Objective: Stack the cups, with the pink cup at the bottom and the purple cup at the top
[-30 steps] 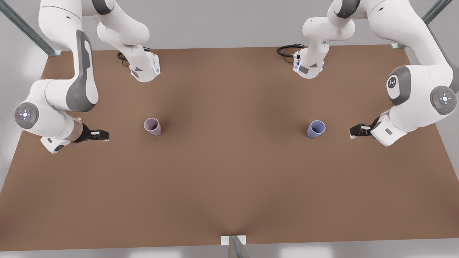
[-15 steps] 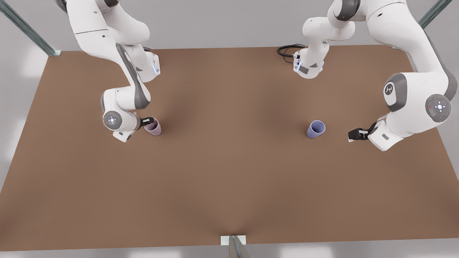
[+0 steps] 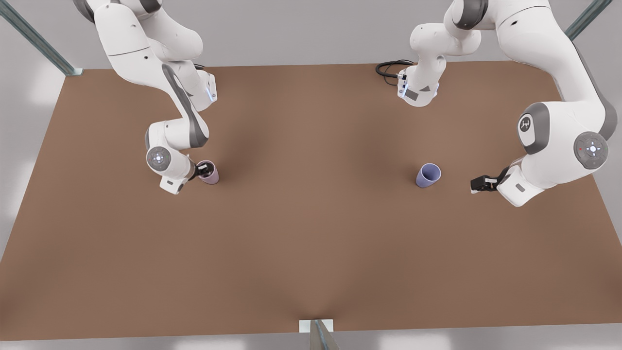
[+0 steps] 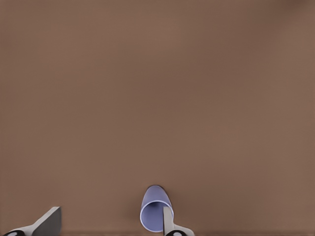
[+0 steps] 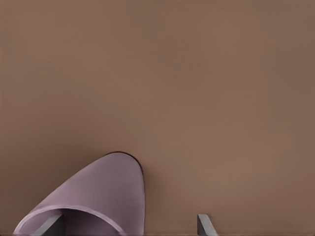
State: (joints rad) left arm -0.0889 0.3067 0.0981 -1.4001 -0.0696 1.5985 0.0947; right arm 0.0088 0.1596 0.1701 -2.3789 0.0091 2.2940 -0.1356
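Right gripper (image 3: pixel 204 169), front view's left-centre: fingers spread, one finger (image 5: pixel 49 225) inside the pink cup (image 3: pixel 209 173), the other outside its wall. The cup is matte, tapered, handleless, upright on the smooth brown table (image 3: pixel 311 243). Left gripper (image 3: pixel 478 183), right-centre: fingers spread, near the purple cup (image 3: pixel 428 175), not touching; same shape, matte lavender, upright, well apart from the pink.

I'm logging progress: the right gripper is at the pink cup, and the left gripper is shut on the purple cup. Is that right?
Not quite. The left gripper is open and apart from the purple cup. It waits to the front view's right of the cup, and the front view shows bare table between them. The rest holds: the right gripper is at the pink cup.
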